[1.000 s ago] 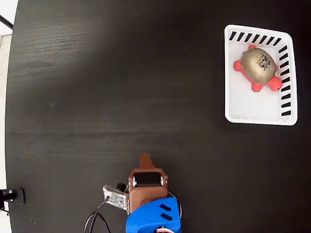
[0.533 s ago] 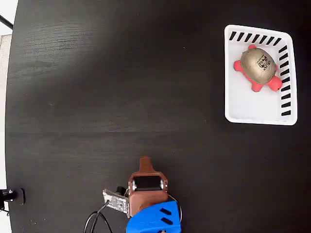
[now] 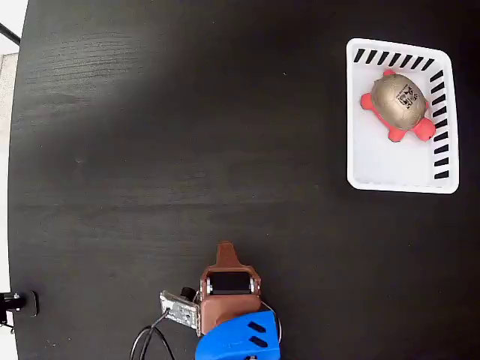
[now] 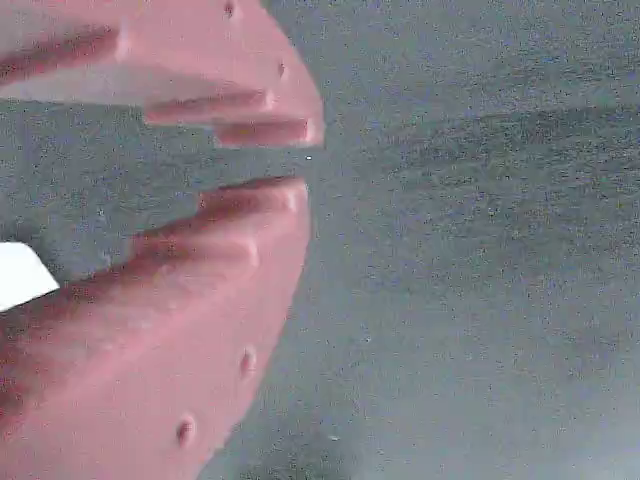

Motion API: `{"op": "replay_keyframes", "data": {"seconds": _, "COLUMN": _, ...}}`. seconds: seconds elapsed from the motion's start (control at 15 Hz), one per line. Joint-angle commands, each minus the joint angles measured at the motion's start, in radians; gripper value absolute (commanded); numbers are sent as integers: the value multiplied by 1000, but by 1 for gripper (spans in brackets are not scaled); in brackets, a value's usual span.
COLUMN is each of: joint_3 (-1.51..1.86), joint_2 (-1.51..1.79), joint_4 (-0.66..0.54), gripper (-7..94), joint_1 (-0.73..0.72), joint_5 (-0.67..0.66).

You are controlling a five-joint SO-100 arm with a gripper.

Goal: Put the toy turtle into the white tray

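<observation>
1. Since the picture one second ago, the gripper [image 3: 225,248] has shifted slightly down toward the bottom edge of the fixed view; against the picture half a second ago its position is almost unchanged.
2. At far left of the fixed view, a small dark clamp-like part [image 3: 16,303] sits at the table edge, in the same place as in both earlier pictures.
3. Left of centre at the bottom, a small grey circuit board [image 3: 178,307] with a black cable [image 3: 146,342] is mounted beside the brown gripper body. The blue arm segment [image 3: 238,339] lies just below it and has dropped a little lower in the picture than one second ago.
4. The gripper tip points up the picture, over bare black table [image 3: 187,135], well apart from both task items.
5. In the wrist view, the gripper [image 4: 300,160] shows two reddish fingers [image 4: 240,240] with only a narrow gap at the tips. Nothing is between them; dark table surface fills the background.
6. At upper right of the fixed view, the white tray [image 3: 360,161] rests flat on the table, with dark slanted slots along its top and right sides. Its position matches both earlier pictures.
7. The toy turtle [image 3: 400,102] lies inside the tray, in the upper half, shell up with the printed label visible. Its red-pink feet rest on the tray floor. It has not moved since either earlier picture.
</observation>
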State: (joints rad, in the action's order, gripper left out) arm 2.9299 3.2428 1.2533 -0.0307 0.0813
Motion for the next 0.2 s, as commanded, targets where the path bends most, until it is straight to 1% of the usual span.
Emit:
{"op": "replay_keyframes", "data": {"seconds": 0.0, "joint_3": -11, "joint_2": 11, "joint_4": 11, "gripper": 0, "joint_1": -5, "joint_5": 8}}
{"op": "replay_keyframes", "data": {"seconds": 0.13, "joint_3": -11, "joint_2": 11, "joint_4": 11, "gripper": 0, "joint_1": -5, "joint_5": 8}}
